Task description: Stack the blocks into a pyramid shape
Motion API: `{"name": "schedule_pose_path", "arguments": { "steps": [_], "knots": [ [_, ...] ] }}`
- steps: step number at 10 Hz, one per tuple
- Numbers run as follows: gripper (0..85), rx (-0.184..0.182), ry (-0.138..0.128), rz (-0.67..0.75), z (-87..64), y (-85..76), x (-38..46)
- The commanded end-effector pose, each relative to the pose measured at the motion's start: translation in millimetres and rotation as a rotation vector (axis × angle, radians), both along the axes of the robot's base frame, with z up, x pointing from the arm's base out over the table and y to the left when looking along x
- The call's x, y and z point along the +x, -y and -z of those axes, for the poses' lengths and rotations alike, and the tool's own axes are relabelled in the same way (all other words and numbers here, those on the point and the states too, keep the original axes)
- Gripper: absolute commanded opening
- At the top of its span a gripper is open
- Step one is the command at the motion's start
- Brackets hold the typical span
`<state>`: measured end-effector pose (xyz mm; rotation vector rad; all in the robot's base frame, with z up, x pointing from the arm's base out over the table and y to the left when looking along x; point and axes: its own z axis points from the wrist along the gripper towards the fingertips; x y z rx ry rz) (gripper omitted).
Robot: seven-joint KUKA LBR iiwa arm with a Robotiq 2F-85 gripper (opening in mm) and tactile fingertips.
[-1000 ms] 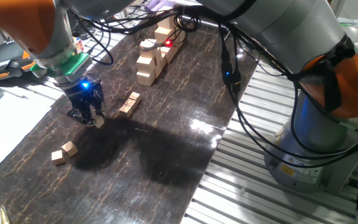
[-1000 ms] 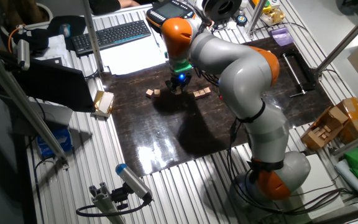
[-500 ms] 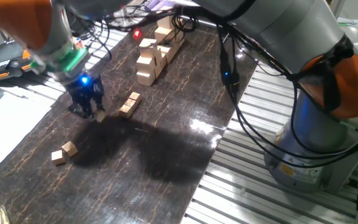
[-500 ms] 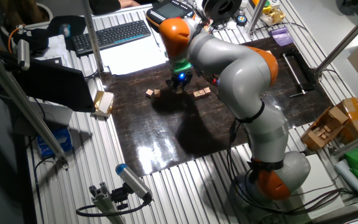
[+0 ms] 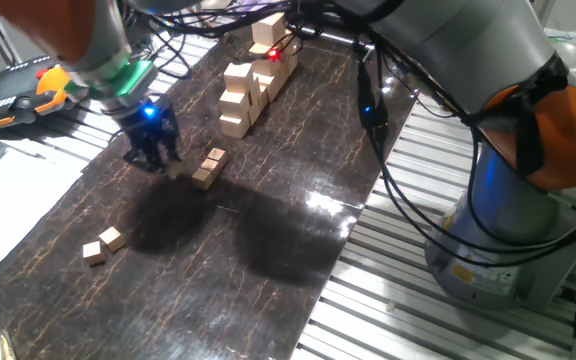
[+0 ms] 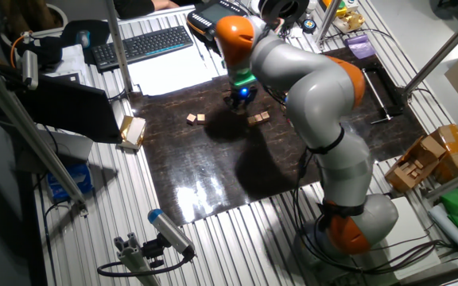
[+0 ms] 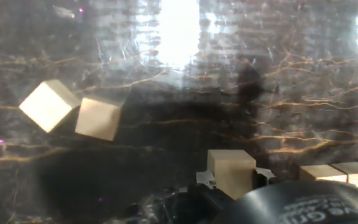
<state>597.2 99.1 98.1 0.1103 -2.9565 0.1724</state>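
Observation:
My gripper [image 5: 162,166] is shut on one small tan cube [image 5: 172,172] and holds it just above the dark mat, a little left of a short row of tan cubes [image 5: 208,167]. In the hand view the held cube [image 7: 230,172] sits between the fingertips, with the row [image 7: 339,173] at the lower right edge. Two loose tan cubes [image 5: 103,245] lie apart near the front left; they also show in the hand view [image 7: 73,112]. In the other fixed view the gripper [image 6: 239,100] hangs between the loose pair [image 6: 196,119] and the row [image 6: 258,118].
A tall stepped stack of larger pale blocks [image 5: 244,88] stands at the far end of the dark mat [image 5: 268,230]. A keyboard [image 6: 143,45] and papers lie beyond the mat's left side. Cables hang over the mat's far right.
The gripper has carried the cube away from the loose pair, toward the row of cubes, and now hangs close beside the row.

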Motion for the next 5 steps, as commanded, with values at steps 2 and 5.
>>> {"name": "schedule_pose_path", "arguments": {
  "steps": [2, 5],
  "knots": [
    [35.7, 0.007, -0.007, -0.009, -2.2, 42.2, -4.7],
    [35.7, 0.013, 0.001, -0.051, 7.0, 57.5, -13.8]
  ]
}}
